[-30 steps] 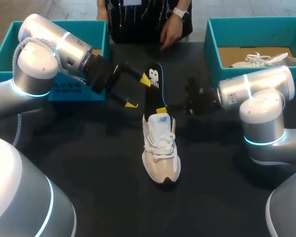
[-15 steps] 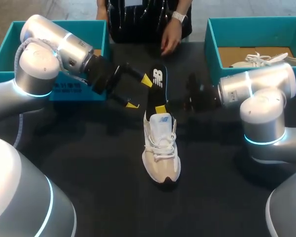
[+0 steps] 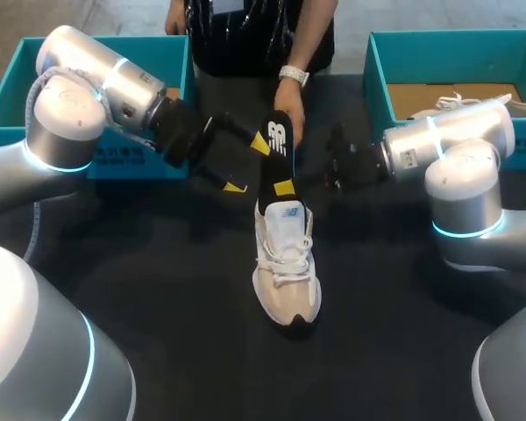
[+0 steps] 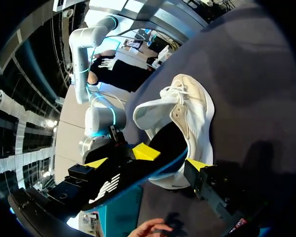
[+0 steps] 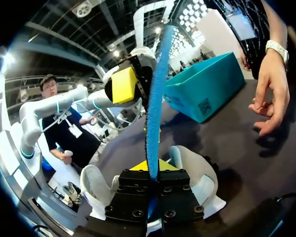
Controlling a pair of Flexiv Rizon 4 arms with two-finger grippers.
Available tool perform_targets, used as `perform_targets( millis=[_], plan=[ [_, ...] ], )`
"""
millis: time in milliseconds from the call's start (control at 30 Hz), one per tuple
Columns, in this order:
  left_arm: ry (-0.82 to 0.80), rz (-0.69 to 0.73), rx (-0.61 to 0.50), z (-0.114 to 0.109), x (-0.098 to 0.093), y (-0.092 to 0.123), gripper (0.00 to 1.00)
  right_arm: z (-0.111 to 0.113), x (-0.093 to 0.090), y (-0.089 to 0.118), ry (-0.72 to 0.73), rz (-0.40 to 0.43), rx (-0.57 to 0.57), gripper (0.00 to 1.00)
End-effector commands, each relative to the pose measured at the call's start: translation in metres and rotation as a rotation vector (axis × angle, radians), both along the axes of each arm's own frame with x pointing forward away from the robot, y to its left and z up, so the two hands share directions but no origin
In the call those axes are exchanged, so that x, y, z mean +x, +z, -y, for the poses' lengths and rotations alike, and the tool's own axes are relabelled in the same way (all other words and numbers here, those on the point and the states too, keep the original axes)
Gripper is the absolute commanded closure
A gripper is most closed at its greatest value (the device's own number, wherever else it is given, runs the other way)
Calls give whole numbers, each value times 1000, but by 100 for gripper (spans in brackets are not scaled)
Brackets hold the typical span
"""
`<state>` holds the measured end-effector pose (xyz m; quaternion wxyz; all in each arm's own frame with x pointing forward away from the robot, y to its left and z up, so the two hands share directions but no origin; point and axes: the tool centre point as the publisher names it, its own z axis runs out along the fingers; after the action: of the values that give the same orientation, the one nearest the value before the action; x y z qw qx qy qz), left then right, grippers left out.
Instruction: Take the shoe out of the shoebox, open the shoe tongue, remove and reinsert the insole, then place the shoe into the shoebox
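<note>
A white and beige shoe lies on the dark table, toe toward me. A black insole with a blue edge stands up out of its heel opening. My right gripper is shut on the insole's lower part; the right wrist view shows the insole's blue edge rising from between the closed fingers. My left gripper stands open just left of the insole, one tip close to it. In the left wrist view the insole lies across the open gripper, with the shoe beyond.
A person's hand reaches over the table to the insole's top end. A teal shoebox stands at the back left. Another teal box at the back right holds a second white shoe.
The person's hand has come down to the insole's top end. The insole now stands more upright. My right arm has risen slightly. The left arm has barely moved.
</note>
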<state>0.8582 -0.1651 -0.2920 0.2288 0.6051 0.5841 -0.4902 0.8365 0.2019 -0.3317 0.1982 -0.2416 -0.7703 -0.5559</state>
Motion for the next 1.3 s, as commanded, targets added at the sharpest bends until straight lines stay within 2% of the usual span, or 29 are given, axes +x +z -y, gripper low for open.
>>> perform_targets(
  millis=[33,467,700,733,767,800,867,1000,1300],
  plan=[
    [1,1,1,2,0,-1,0,-4,1,-6,23,-21,12,100],
    [-2,-8,0,4,-1,-4,0,-4,-24,-21,41,-100,11,100],
    [-4,-9,-2,4,0,-4,0,-7,-28,-23,39,-107,0,100],
    [-5,-9,-2,4,0,-4,0,-6,-27,-21,32,-97,-1,88],
    [-6,-9,-2,4,0,-4,0,-6,-25,-19,31,-90,-4,72],
    [-6,-9,-2,4,0,-5,0,-6,-24,-16,30,-80,-10,65],
    [-7,-9,-3,4,1,-5,0,-5,-21,-11,25,-63,-20,58],
    [-7,-9,-5,3,1,-5,0,-4,-16,-1,17,-27,-36,53],
    [1,-8,-8,-1,-1,-5,0,-6,-2,9,41,4,-47,52]
  ],
)
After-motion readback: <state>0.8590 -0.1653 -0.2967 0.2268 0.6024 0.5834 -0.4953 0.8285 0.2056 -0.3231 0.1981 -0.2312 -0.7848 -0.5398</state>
